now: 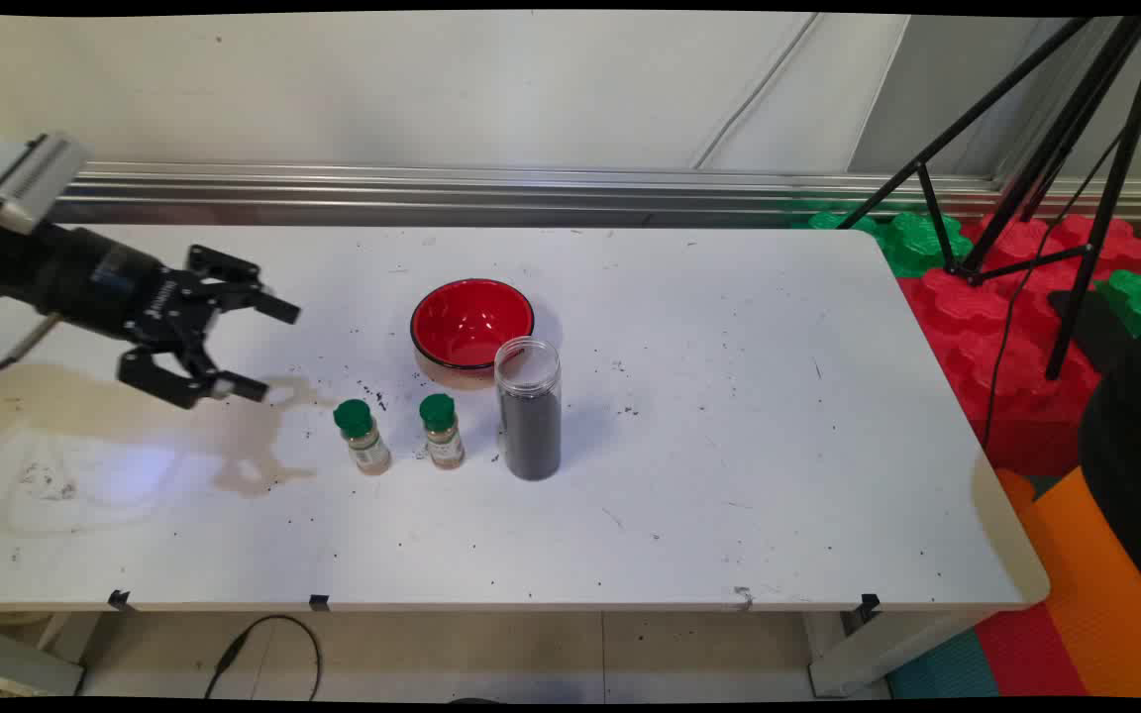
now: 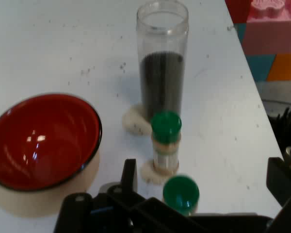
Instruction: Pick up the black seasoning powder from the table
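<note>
My black gripper (image 1: 256,349) hangs open over the table's left side, holding nothing, its fingertips pointing right. Nearest to it is a small spice jar with a green cap (image 1: 362,435) (image 2: 180,193), a short way to its right. A second green-capped spice jar (image 1: 442,429) (image 2: 165,142) stands beside the first. Right of that rises a tall clear jar (image 1: 529,408) (image 2: 162,82), open at the top and more than half full of dark grains. A red bowl with a black rim (image 1: 471,324) (image 2: 42,138) sits empty just behind the jars.
Dark specks are scattered on the white table (image 1: 729,446). A black tripod (image 1: 1046,168) stands off the right end over red and green foam blocks (image 1: 1006,297). A metal rail (image 1: 432,188) runs along the back edge.
</note>
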### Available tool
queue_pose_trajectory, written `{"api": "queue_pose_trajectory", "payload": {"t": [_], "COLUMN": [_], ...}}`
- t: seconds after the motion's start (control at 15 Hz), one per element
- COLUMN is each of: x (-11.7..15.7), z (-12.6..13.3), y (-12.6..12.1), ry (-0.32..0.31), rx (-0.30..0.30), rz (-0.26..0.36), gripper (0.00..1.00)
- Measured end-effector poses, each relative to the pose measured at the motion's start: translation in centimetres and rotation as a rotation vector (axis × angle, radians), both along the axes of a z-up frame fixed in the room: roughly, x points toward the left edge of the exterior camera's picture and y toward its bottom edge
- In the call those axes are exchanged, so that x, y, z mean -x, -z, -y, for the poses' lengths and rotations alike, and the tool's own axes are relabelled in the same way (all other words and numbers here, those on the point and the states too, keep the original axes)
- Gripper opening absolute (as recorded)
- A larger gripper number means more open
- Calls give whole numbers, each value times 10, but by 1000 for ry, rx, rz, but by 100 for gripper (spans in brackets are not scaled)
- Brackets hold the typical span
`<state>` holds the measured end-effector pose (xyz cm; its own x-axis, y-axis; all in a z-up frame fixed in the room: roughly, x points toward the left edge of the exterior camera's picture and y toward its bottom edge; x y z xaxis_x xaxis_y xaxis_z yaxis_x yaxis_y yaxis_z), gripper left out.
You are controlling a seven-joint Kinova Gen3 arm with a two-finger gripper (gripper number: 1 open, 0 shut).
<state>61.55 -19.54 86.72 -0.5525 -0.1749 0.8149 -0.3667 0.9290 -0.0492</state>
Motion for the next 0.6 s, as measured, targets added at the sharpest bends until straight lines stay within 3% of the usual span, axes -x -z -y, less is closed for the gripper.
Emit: {"api": "queue_pose_trajectory", "payload": {"t": [0.6], "x": [61], "z": [29], "y": [20], "ry": [6], "rx": [23], "rz": [-64], "gripper": [100]}}
